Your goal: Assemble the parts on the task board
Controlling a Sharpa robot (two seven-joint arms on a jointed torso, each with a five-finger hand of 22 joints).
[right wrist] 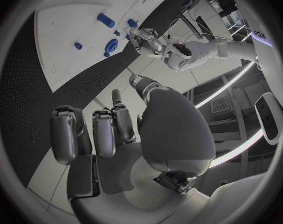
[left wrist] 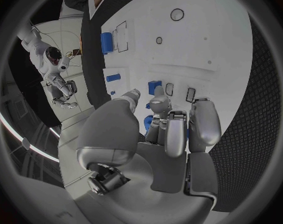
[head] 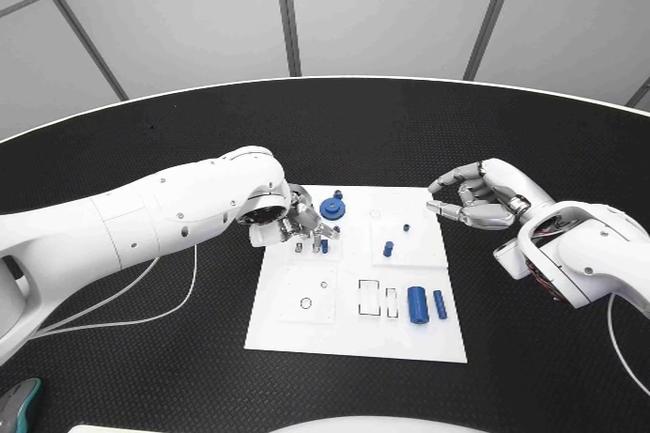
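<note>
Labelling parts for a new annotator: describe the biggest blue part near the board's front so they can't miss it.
Start at the white task board in the middle of the black table, then go to its near right corner, well away from the left robot hand. Two blue cylinders lie side by side there; the one meant is the thick cylinder, fatter than the thin cylinder to its right.

You get almost no readable text here. Only a cut-off fragment, maybe "edi", on a room wall sign (right wrist: 260, 34) at the right wrist view's rim. The board (head: 407, 334) has outlines, no lettering.
</note>
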